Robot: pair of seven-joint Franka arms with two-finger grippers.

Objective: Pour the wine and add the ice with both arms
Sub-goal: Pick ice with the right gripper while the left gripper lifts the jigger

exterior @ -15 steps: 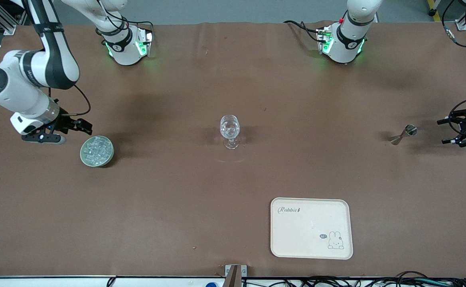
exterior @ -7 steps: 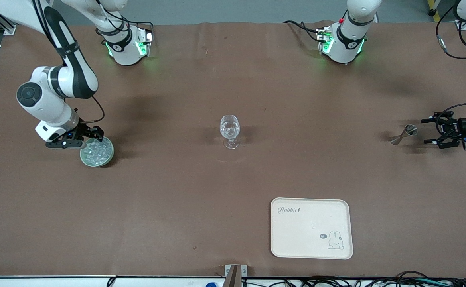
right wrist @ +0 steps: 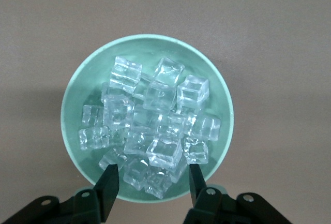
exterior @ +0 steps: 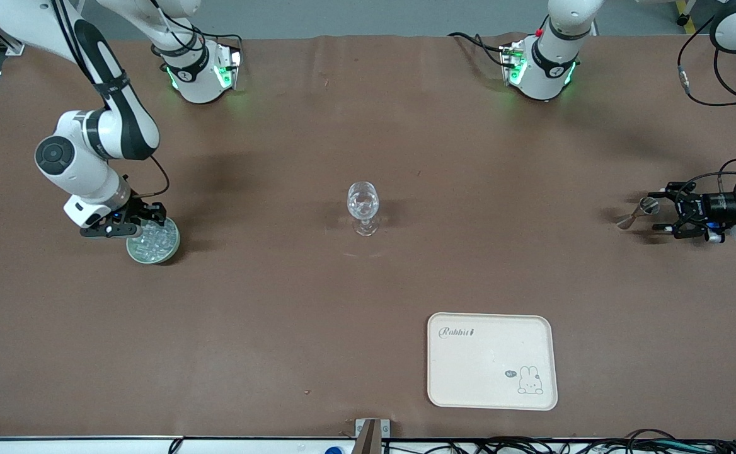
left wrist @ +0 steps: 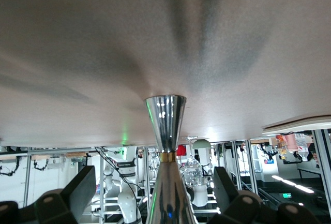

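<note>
Tray (exterior: pixel 462 353), cream, nearest the front camera, bare. Farther off we list: green bowl (exterior: pixel 133 251) of ice (right wrist: pixel 150 125) at the right arm's end, right gripper (exterior: pixel 130 222) over it, jaws parted wide around the cubes, gripping none. Stemmed glass (exterior: pixel 363 208) mid-table. Steel jigger (exterior: pixel 637 212) at the left arm's end — left gripper (exterior: pixel 672 217) level with it, fingers spread either side, not closed. Step, we judge: both reaching. Next — close on a cube and the jigger.

bare table around the stemmed glass (exterior: pixel 363 208); only the tray (exterior: pixel 491 360) sits nearer the camera.
</note>
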